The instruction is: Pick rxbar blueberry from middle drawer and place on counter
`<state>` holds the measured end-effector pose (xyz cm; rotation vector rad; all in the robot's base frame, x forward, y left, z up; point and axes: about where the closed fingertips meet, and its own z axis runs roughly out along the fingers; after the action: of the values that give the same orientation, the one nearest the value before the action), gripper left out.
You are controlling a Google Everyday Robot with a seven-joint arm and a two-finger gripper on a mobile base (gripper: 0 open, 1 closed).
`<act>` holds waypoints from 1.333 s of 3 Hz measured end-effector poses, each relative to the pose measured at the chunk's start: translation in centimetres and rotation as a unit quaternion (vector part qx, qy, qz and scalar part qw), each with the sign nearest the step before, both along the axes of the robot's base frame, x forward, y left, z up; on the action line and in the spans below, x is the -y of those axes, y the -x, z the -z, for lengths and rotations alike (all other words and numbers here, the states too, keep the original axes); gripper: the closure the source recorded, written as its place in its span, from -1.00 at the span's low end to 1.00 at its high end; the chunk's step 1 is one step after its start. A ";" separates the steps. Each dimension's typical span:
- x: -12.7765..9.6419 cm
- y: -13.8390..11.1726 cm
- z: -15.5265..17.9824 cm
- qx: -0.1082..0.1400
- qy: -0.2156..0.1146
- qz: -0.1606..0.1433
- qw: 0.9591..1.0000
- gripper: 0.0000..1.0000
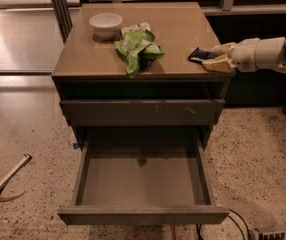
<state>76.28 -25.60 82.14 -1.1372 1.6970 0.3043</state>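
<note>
My gripper (pixel 215 57) sits at the counter's (pixel 183 29) right edge, fingers opening to release the snack bar (pixel 199 55) (just inboard) — bare top toward the green bag (pixel 137 48); middle drawer (pixel 143 215) open below.

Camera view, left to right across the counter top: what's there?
white bowl → green bag → rxbar blueberry → gripper, at the right edge of the counter, fingers opening to release the bar.

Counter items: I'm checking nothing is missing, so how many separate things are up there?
3: a white bowl at the back left, a green bag near the middle, and the rxbar blueberry at the right edge, at the gripper. Something small could hide under the bag.
</note>
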 end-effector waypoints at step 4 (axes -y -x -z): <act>0.0 -0.4 -0.4 -0.006 -0.013 0.004 1.000 -1.00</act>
<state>76.67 -25.65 82.50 -1.1115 1.7030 0.3280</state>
